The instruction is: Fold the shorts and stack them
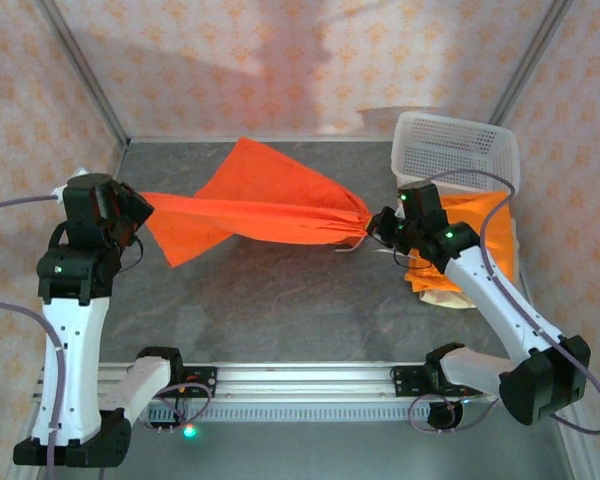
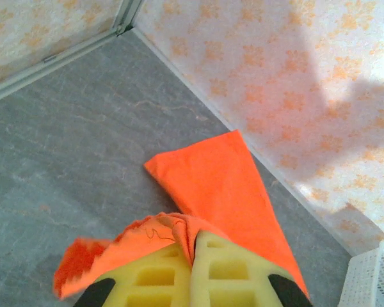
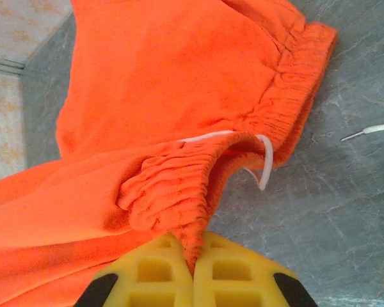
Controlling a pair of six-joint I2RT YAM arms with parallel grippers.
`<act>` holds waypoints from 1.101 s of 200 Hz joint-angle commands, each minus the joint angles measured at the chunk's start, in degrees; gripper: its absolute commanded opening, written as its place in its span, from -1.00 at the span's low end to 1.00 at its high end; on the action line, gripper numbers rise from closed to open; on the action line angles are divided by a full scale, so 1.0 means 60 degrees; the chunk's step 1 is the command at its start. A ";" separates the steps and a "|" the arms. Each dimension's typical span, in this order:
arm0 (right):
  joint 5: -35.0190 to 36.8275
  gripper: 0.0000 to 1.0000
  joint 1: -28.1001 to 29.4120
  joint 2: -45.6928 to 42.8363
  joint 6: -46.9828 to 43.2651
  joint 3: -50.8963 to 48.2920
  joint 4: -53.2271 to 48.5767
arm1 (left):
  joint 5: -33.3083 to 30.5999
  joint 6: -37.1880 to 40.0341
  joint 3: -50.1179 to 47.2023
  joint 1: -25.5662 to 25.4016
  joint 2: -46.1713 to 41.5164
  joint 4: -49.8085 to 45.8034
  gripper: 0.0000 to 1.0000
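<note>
My left gripper (image 1: 140, 214) is pinched fully shut on a hem edge of the orange shorts (image 1: 265, 205); from my left wrist the cloth bunches up between the two yellow fingers (image 2: 155, 276), with a loose thread curling on it, and one leg lies flat beyond them on the grey table (image 1: 280, 320), pointing at the patterned wall. My right gripper (image 1: 376, 226) is clamped tight on the other end of the same pair; from my right wrist I see the gathered waistband (image 3: 179, 192) squeezed into the seam between the pads, and the rest of the elastic curving away above it. A white drawstring (image 3: 266, 165) loops out of the waistband and hangs just beside it; a second white cord end (image 3: 370, 132) lies on the table to the right, apart from the cloth. From above, the shorts are stretched between my two grippers across the middle of the table, the waist drawn narrow at my right and the legs fanning wide toward my left; one leg reaches back toward the far wall; whether the middle is lifted off the surface or touching it I cannot tell. Under my right arm sits another orange pair (image 1: 490, 215) on top of a beige pair (image 1: 442, 297), at the right edge; the white mesh basket (image 1: 458, 150) stands just behind them in the far right corner.
</note>
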 commanded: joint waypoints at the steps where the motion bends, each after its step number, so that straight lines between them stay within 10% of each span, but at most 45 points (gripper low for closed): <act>1: 0.0680 -1.00 -0.0075 -0.0023 0.0047 0.0298 -0.0637 | -0.0596 0.0470 0.0549 0.0099 0.0598 -0.0021 -1.00; 103: 0.1258 -1.00 -0.0259 0.1878 0.0603 0.0328 -0.0098 | -0.0368 0.0683 0.3541 -0.0281 0.5935 0.1135 -1.00; 170: 0.1315 -0.91 -0.0704 0.3334 0.0736 0.0643 0.0477 | -0.0099 0.0947 0.8292 -0.0691 1.0796 0.0264 -1.00; 207: 0.1326 -0.63 -0.1050 0.4442 0.0792 0.1398 0.0646 | 0.0041 0.0667 1.0641 -0.0729 1.3046 0.0086 -0.99; 220: 0.1176 -0.42 -0.1284 0.4736 0.0878 0.1706 0.0646 | 0.0166 0.0606 1.1205 -0.0727 1.3627 0.0423 -0.67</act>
